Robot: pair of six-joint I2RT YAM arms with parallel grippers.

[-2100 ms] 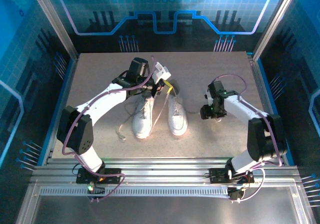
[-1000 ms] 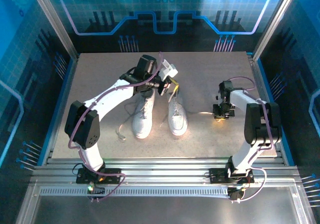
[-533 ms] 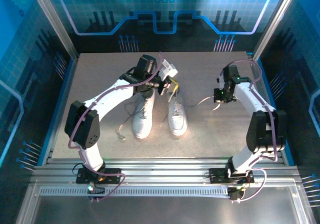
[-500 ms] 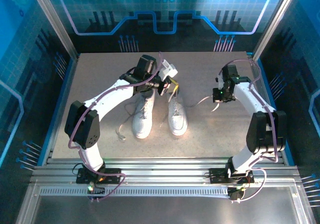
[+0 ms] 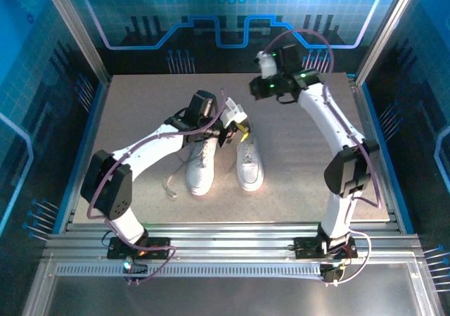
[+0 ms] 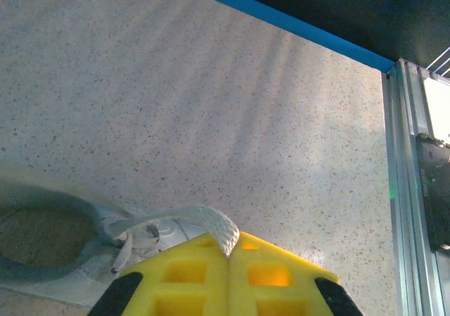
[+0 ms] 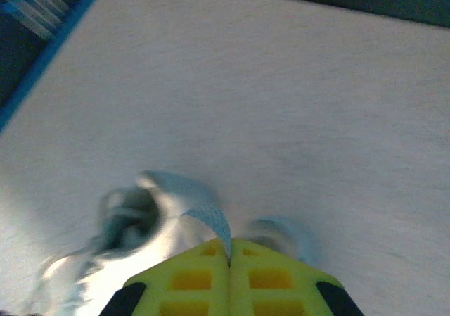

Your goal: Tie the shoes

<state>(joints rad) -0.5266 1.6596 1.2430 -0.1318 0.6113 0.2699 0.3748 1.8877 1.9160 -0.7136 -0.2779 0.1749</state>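
Two white shoes lie side by side mid-table, toes toward me: the left shoe (image 5: 200, 165) and the right shoe (image 5: 249, 162). My left gripper (image 5: 238, 124) hovers over their heel ends. Its yellow fingers (image 6: 190, 274) are shut on a flat white lace (image 6: 219, 226) that runs back to a shoe's greyish opening (image 6: 42, 240). My right gripper (image 5: 257, 88) is raised high behind the shoes. In the right wrist view it (image 7: 229, 245) is shut on another white lace (image 7: 209, 217), with the blurred shoes (image 7: 133, 224) below.
A loose lace (image 5: 173, 181) trails on the speckled table left of the left shoe. A blue-edged metal rail (image 6: 413, 189) bounds the table on the right. The back wall stands close behind the right arm (image 5: 323, 115).
The right arm has swung from the table's right side up and back-left, lifting the lace in its shut gripper. The left gripper has shifted slightly toward me, still shut on its lace.
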